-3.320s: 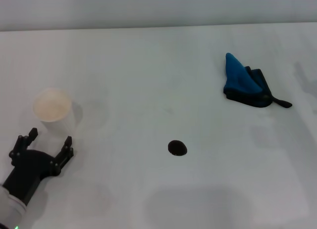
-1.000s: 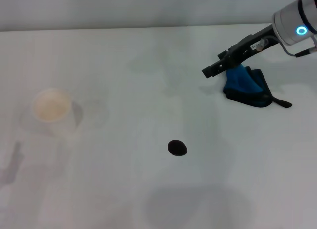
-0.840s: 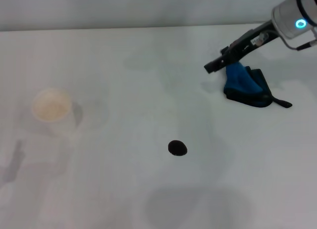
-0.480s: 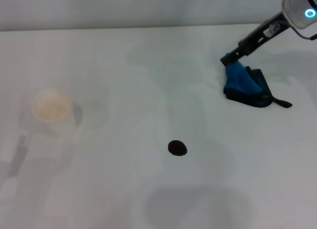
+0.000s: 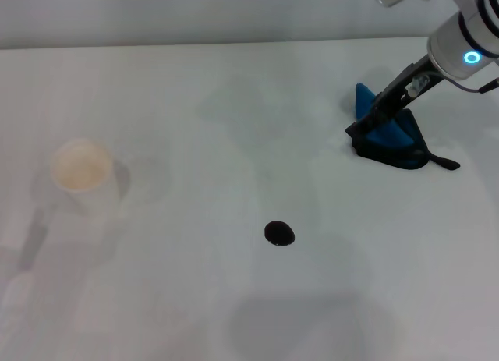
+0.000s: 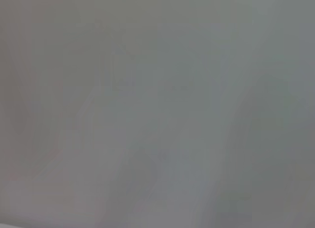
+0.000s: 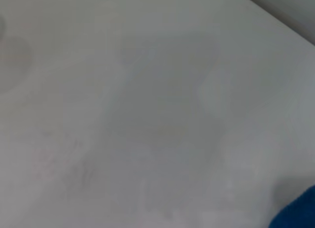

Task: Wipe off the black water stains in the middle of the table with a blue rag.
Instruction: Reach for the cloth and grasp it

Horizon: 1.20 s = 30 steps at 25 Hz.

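Observation:
The blue rag [image 5: 396, 137] lies bunched at the back right of the white table [image 5: 234, 104], its peak pointing away and a thin dark tail trailing to the right. My right gripper [image 5: 361, 127] reaches down from the upper right, and its tip is at the rag's near left edge, crossing in front of the cloth. A blue corner of the rag [image 7: 301, 213] shows in the right wrist view. The black stain [image 5: 278, 233], a small glossy oval, sits in the middle of the table, well apart from the rag. My left gripper is out of view.
A white paper cup [image 5: 80, 168] stands upright at the left of the table. The left wrist view shows only a plain pale surface. The table's far edge [image 5: 234, 43] runs along the top of the head view.
My left gripper has left the view near the cup. My right arm came in from the upper right, swung over the rag, and its tip has dropped to the rag's left edge.

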Each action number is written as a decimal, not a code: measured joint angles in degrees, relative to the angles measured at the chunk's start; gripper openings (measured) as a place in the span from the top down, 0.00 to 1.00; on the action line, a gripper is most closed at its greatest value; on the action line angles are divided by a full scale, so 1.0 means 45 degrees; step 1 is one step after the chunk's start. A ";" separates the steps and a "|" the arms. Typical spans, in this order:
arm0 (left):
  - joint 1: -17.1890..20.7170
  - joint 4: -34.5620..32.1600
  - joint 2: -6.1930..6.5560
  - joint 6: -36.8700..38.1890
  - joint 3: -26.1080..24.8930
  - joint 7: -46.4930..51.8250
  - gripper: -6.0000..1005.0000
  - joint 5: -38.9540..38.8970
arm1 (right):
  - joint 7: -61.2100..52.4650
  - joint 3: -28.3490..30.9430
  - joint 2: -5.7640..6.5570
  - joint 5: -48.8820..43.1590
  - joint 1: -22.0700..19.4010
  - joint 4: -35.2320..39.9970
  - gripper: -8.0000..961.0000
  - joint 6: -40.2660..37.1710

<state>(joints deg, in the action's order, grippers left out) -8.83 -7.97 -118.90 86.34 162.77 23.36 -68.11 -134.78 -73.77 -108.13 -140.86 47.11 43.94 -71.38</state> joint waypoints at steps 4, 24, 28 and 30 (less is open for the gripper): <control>-0.0019 -0.0006 -0.0004 -0.0008 0.0000 0.0003 0.13 0.0007 | -0.0005 0.0020 -0.0004 -0.0106 -0.0203 -0.0026 0.12 0.0421; -0.0056 -0.0006 -0.0004 -0.0047 -0.0001 0.0022 0.13 0.0009 | 0.0049 0.0345 -0.0678 -0.0764 -0.1266 -0.0446 0.13 0.2804; -0.0068 0.0005 -0.0003 -0.0047 0.0000 0.0021 0.13 0.0003 | 0.0059 0.0335 -0.0734 -0.0780 -0.1304 -0.0584 0.15 0.3027; -0.0069 0.0012 0.0006 -0.0047 -0.0001 0.0022 0.13 0.0001 | 0.0068 0.0309 -0.0736 -0.0788 -0.1307 -0.0690 0.20 0.3130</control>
<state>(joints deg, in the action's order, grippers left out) -9.14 -7.91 -118.87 86.13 162.77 23.46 -68.11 -134.48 -72.38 -111.44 -144.40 41.23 40.84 -57.30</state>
